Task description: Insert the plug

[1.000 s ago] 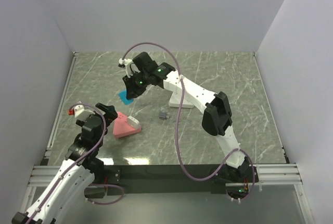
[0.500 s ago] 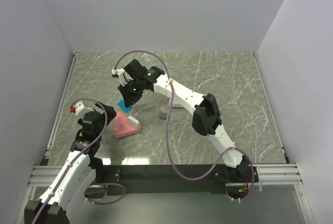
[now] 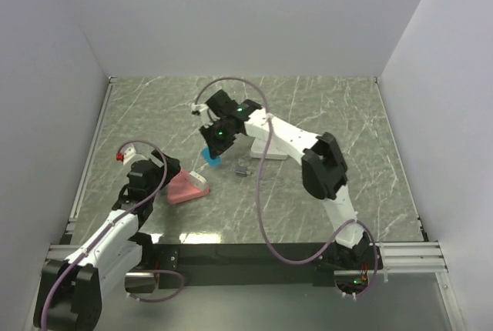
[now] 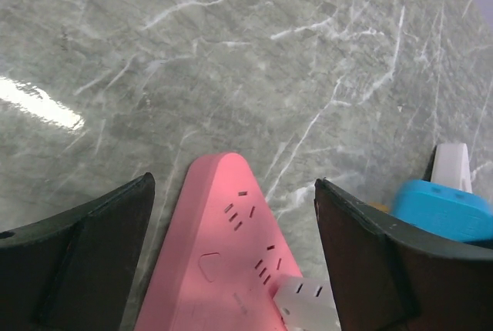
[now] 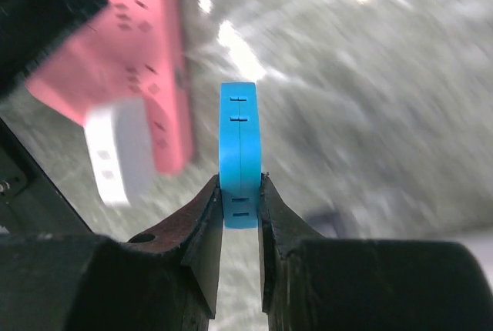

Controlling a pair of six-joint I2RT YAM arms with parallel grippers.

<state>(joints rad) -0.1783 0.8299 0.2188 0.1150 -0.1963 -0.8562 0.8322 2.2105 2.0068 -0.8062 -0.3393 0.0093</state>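
While the top cam gives you a blue speck at the right gripper (image 3: 212,154), the R wrist cam shows its jaws pinched on a slim blue plug (image 5: 239,154), edge-on w/ tiny slots, held near the white block (image 4: 304,304) at the end of the pink power strip (image 4: 219,262). L wrist cam: left gripper (image 4: 233,185) spread wide, straddling that slotted, wedge-shaped strip w/o touching, holding nothing. The table (image 4: 231,54) is glossy grey-green marble.
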